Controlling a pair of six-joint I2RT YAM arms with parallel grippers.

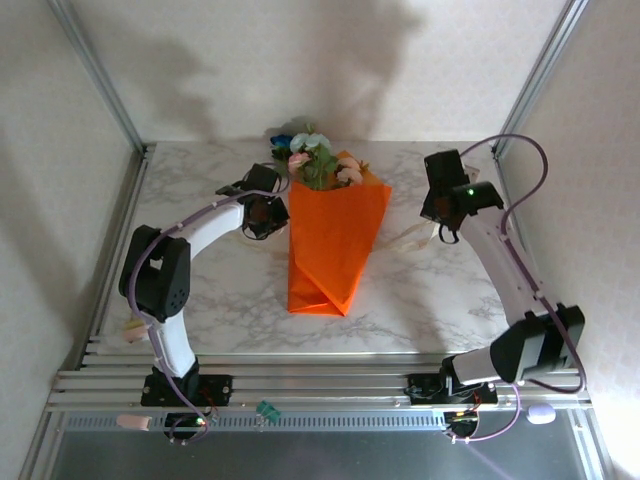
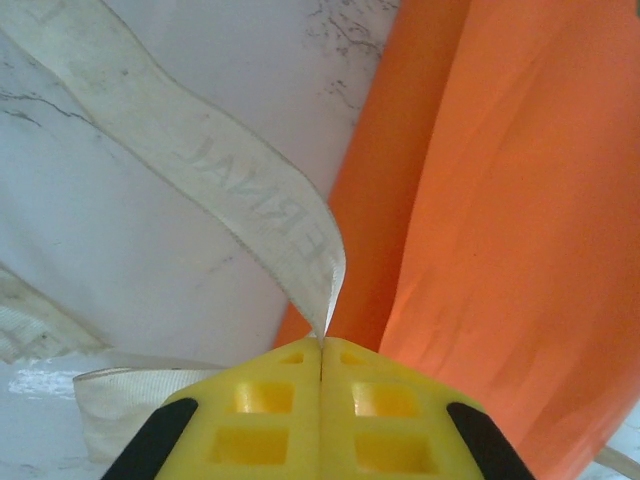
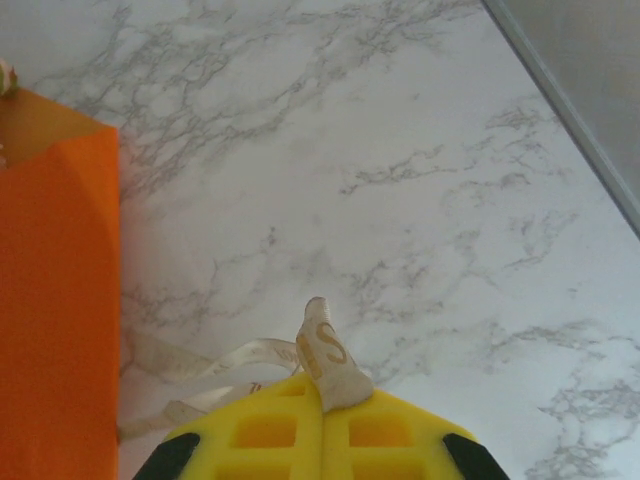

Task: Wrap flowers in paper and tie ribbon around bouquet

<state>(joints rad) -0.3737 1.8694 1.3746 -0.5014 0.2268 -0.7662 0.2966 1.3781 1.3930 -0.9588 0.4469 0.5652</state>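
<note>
The bouquet [image 1: 335, 235] lies on the marble table as an orange paper [image 2: 520, 220] cone, its flowers [image 1: 312, 158] poking out of the wide far end. My left gripper [image 1: 262, 215] sits just left of the cone, shut on the cream ribbon [image 2: 215, 165], which runs off up-left from its yellow fingertips [image 2: 290, 395]. My right gripper [image 1: 440, 225] stands to the cone's right, shut on the ribbon's other end [image 3: 330, 355], which loops back toward the orange paper [image 3: 55, 300].
Metal frame posts [image 1: 100, 75] rise at the back corners, and a rail [image 1: 300, 385] runs along the near edge by the arm bases. Bare marble [image 3: 400, 150] lies right of the cone.
</note>
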